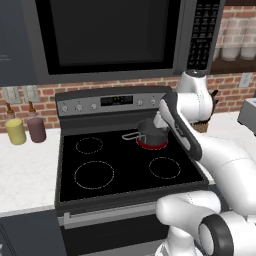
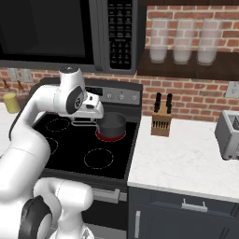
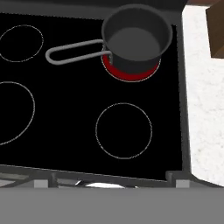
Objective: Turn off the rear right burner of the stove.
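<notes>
The stove is a black glass top with a steel control panel and round knobs along its back. Its rear right burner glows red under a dark saucepan, whose wire handle points left. My gripper hangs above the cooktop in front of the pan, and looks down at the right half of the glass. Nothing is in its jaws and it stands open. In the left base view my forearm hides the hand.
A big black microwave hangs low over the stove. A knife block and a toaster stand on the white counter to the right. Yellow and maroon canisters stand on the left counter.
</notes>
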You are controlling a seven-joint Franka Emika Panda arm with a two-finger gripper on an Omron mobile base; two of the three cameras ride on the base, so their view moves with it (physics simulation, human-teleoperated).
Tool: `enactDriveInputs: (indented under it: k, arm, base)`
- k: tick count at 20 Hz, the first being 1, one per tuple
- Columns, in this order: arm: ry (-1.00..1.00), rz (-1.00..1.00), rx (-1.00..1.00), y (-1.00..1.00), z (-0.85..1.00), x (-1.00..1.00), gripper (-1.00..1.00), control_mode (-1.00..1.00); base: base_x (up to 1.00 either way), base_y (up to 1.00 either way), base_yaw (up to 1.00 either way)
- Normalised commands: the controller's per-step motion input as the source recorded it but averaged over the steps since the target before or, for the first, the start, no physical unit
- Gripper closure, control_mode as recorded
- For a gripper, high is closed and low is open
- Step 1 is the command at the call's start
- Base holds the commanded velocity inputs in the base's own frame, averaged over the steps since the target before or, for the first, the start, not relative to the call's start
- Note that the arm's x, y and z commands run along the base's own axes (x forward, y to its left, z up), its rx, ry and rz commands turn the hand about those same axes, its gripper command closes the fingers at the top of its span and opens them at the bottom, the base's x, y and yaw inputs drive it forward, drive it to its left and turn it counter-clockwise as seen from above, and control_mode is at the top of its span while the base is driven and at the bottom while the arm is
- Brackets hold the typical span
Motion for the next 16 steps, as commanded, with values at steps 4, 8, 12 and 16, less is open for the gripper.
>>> enactDriveInputs:
  k: [4,8,12,16]
  arm:
    - [-0.23,0.00,0.08,-0.34,-0.29,0.07,-1.00,-1.00]
    - [-0.11,0.00,0.10,-0.20,-0.27,0.11,-1.00,-1.00]
    - [0.00,0.00,0.03,-0.10,-0.14,0.18,-1.00,-1.00]
    - [0.05,0.00,0.00,-0.04,-0.01,0.06,-1.00,-1.00]
  base:
    - [0.00,0.00,0.00]
    - [0.00,0.00,0.00]
    - [0.00,0.00,0.00]
    - [0.00,0.00,0.00]
